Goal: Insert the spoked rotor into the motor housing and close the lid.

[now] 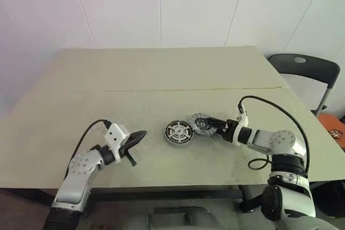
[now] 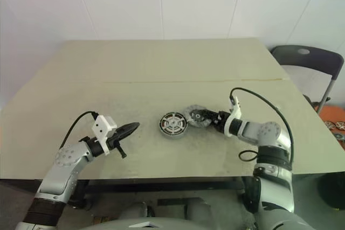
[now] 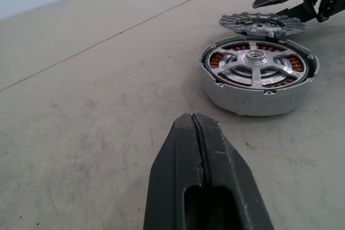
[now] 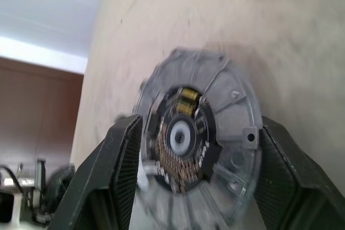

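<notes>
**Silver-grey lid about to be gripped: closing step**

Grey ribbed lid [image 1: 202, 124]: not yet gripped, between my right gripper's [image 4: 191, 149] part-open fingers, just beside the motor housing [image 1: 178, 132]. Spoked rotor [image 3: 253, 64]: I judge it already seated inside. Left gripper [image 3: 200, 179]: shut, empty, well apart. Next: grip the lid, centre it over the housing, level it, lower.

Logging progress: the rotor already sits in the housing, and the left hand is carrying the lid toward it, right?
Not quite. The rotor does sit in the housing, but the right hand is only about to grip the lid beside it, as the right wrist view shows. The left hand is shut on nothing, off to the housing's left.
</notes>
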